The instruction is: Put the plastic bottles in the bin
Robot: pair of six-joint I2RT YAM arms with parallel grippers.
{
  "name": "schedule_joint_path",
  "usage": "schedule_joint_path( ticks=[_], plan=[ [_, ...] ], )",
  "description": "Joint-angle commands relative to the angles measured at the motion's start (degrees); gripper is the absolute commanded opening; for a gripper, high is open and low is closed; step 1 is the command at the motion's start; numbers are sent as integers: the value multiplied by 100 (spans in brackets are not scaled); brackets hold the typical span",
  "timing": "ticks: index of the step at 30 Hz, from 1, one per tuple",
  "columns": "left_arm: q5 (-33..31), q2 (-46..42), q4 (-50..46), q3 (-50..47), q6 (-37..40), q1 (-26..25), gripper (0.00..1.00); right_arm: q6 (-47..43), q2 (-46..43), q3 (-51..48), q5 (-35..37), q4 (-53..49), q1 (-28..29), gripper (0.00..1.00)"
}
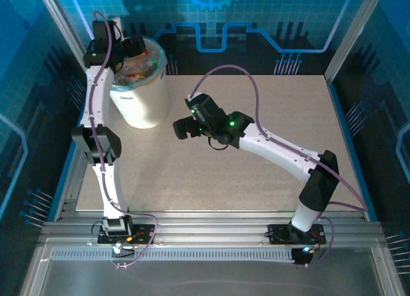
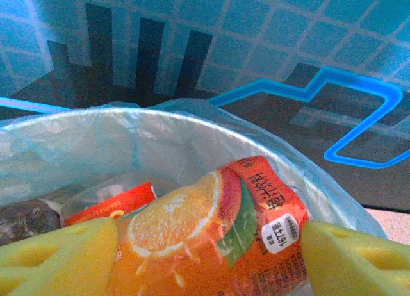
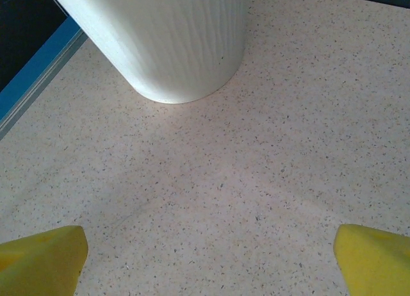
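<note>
**Orange bottle held at the bin's mouth**

The speckled beige desk [image 1: 256,97] carries the white bin [image 1: 144,104] at its far-left corner, and the bin is lined with a pale bag [image 2: 77,148]. The left arm [image 1: 96,110] reaches over the bin's mouth. The right arm [image 1: 282,152] bends in from the right towards the middle of the desk.

Inside the bin lie bottles [image 1: 138,66], among them a red bottle [image 2: 112,206] resting against the liner. Just above it, at the bin's mouth, the left jaws grasp an orange bottle [image 2: 211,232]. It is crushed and has an orange slice printed on its label. Its sides touch both yellow pads [image 2: 57,257].

The right jaws are released and spread wide. They hang over bare desk, near the bin's base but apart from it.
</note>
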Motion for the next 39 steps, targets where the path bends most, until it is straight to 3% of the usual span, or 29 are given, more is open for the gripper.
schedule_joint_path(
  ticks=[1, 8, 12, 14, 20, 24, 27, 33, 36, 39],
  plan=[
    [128, -75, -717, -166, -87, -41, 79, 79, 126, 351, 25, -182, 105, 100],
    [180, -658, -344, 589, -425, 50, 89, 65, 27, 763, 241, -463, 123, 100],
    [-174, -1742, -50, 27, -363, 68, 90, 119, -235, 878, 723, -659, 107, 100],
    [-342, -2659, 314, -1075, -203, 69, 90, 95, -446, 848, 1032, -774, 68, 100],
    [-983, -6174, 2015, -6033, 74, 42, 89, -510, -1509, -343, 1953, -546, -529, 100],
    [-1066, -7922, 2338, -8550, 229, -1, 89, -847, -2275, -1940, 1869, -96, -1691, 100],
    [-1058, -8692, 2721, -10048, 149, -61, 87, -1226, -2852, -3288, 1517, 755, -2517, 100],
    [-1551, -8789, 4672, -12160, 44, -176, 88, -2538, -3658, -6117, 559, 3765, -3467, 100],
    [-1778, -8115, 6153, -12798, -1, -268, 89, -2610, -3458, -6924, -77, 5030, -3864, 100],
    [-1500, -6987, 7646, -13168, 154, -303, 91, -2652, -3046, -7625, -679, 6529, -4075, 100]
  ],
)
